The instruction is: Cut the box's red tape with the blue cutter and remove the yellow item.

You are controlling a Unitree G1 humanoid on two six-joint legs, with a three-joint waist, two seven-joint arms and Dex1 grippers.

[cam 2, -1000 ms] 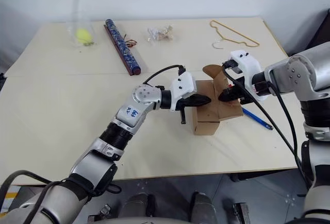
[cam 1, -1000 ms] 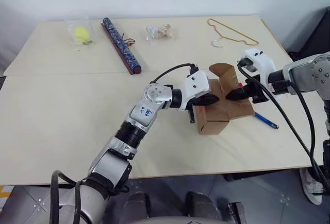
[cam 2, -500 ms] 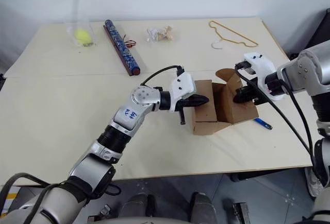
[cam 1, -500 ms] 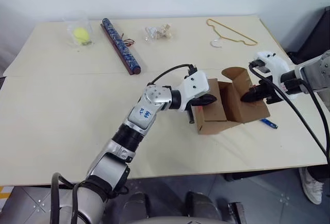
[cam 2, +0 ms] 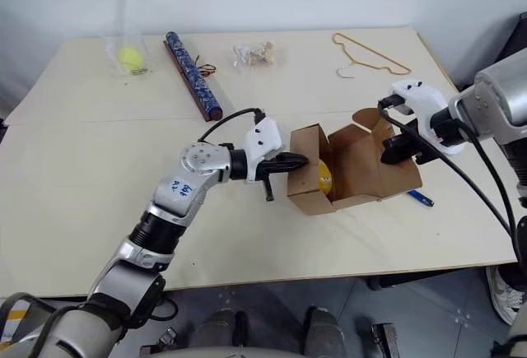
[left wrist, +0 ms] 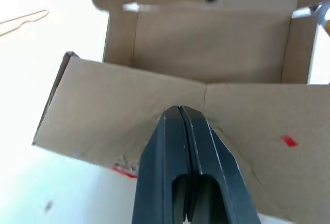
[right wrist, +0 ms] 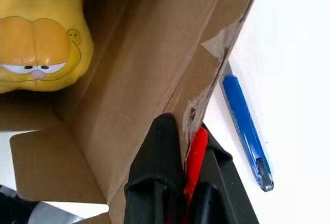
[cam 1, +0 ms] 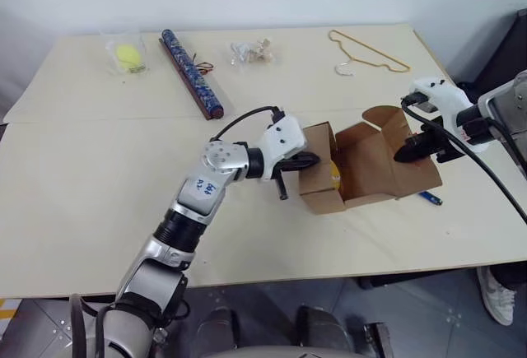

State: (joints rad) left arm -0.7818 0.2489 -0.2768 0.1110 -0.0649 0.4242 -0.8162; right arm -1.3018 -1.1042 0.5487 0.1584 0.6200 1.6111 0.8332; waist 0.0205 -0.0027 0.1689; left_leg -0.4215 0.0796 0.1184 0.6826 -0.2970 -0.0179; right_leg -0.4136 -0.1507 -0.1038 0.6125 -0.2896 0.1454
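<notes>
Cardboard box (cam 1: 362,169) sits on the right half of a pale wooden table (cam 1: 99,177), lying with its flaps pulled wide apart so the inside is exposed. Inside it rests the yellow item (right wrist: 38,41), a soft toy with a cartoon cat face, seen in the head views as a small yellow patch (cam 2: 326,179) in the gap between the flaps. The left gripper (cam 1: 313,160) has its two black fingers pressed together on the near-left flap, and the left wrist view shows the fingertips (left wrist: 180,115) pinched on the cardboard at a crease. The right gripper (cam 1: 405,154) is clamped on the far-right flap, where the right wrist view shows a remnant of the red tape (right wrist: 195,157) caught between its fingers along the flap's torn edge. The blue cutter (right wrist: 246,131) lies flat on the table just beside the box on its right side, mostly hidden behind the box in the head views, held by neither gripper. Along the far edge of the table lie a yellow-green ball in a clear bag (cam 1: 128,53), a long dark patterned tube (cam 1: 192,72), a small bagged object (cam 1: 251,49) and a yellow wire hanger (cam 1: 366,52).
</notes>
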